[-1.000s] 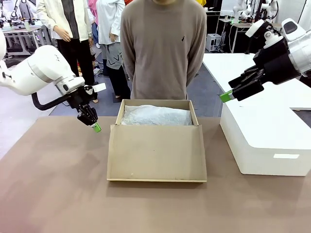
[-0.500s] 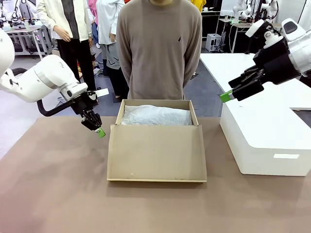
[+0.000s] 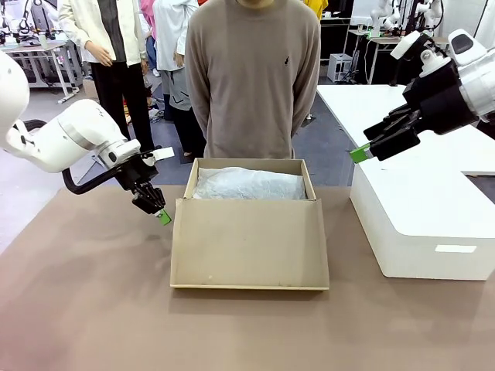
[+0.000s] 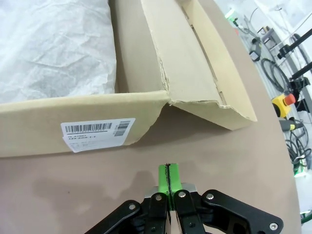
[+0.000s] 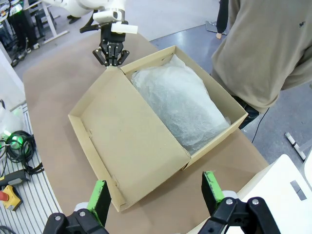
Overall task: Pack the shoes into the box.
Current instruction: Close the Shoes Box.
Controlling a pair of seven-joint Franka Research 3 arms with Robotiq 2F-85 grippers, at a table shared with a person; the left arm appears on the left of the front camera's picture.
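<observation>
While the box [image 3: 247,232] lies open holding white tissue paper [image 3: 247,184], left pincer [image 3: 163,217] closed empty, right pincer [image 5: 156,195] spread wide.

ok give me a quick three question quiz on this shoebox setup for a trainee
1. True or false: the left claw is shut, its tip near the box's left corner.
2. What fills the box? A) white tissue paper B) a blue towel C) loose coins
3. Fill in: the right claw hangs open above the white ____.

Key:
1. True. In the left wrist view the green pads meet, just short of the box wall with the barcode label.
2. A. Crumpled tissue paper lies inside, and the lid is folded out flat towards the robot.
3. block.
</observation>
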